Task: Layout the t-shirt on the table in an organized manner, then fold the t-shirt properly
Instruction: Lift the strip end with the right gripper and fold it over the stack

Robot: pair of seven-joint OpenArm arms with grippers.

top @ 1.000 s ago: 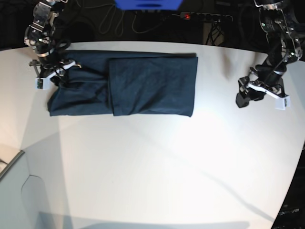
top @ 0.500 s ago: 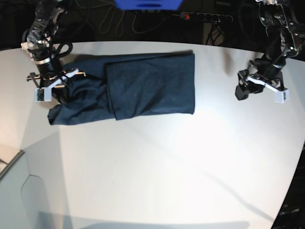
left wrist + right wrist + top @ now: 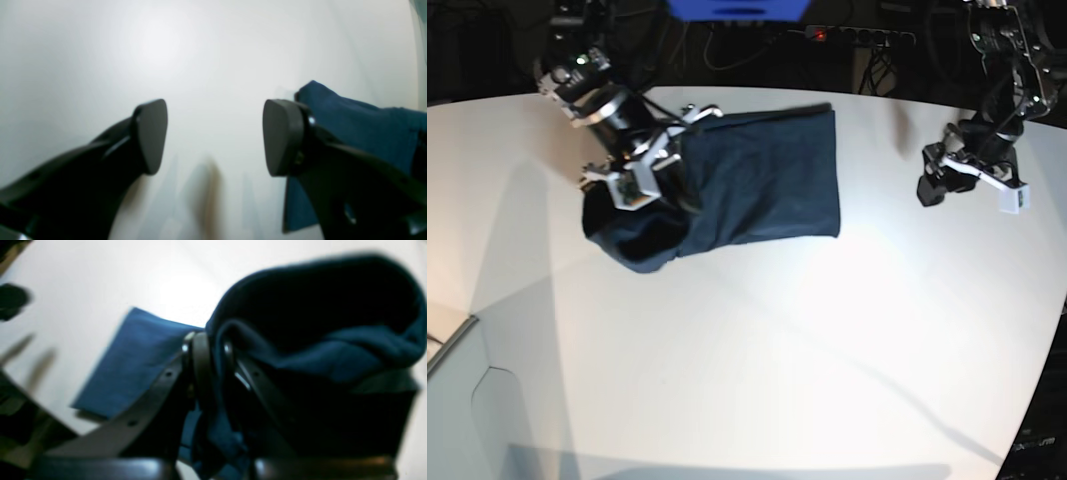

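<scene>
The right gripper (image 3: 649,165) is pinching the shirt's (image 3: 757,180) lifted end, its length running toward the left gripper (image 3: 932,185), which is hanging agape over the bare tabletop.

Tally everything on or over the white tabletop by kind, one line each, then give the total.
T-shirts: 1, the dark navy t-shirt, partly lifted at one end.
Grippers: 2, the right gripper shut on the shirt, the left gripper open and holding nothing.
Total: 3, all on or over the table.
</scene>
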